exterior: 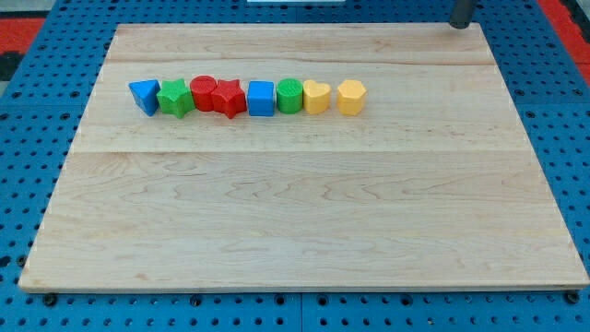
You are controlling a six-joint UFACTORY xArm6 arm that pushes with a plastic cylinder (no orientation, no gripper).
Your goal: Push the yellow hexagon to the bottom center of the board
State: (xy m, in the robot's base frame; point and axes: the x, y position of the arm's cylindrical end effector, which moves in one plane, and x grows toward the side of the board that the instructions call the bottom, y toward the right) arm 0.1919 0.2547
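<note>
No pincer on this rig — my arm ends in a dark rod, so nothing to open, close or clamp; only its lower stretch shows, cut off by the view's top edge at far right. My tip (460, 25) sits at the wooden board's (304, 221) top right corner, touching no block and well apart from all of them. The counter (37, 111) under the board is blue pegboard. Eight blocks run in a row across the board's upper half: blue triangle (144, 95), green block (175, 98), red cylinder (204, 92), red star-like block (229, 98), blue cube (261, 98), second green block (289, 95), yellow block (316, 97) — its shape hard to read — and the yellow hexagon (350, 96) at the row's right end, just beside the yellow block.
</note>
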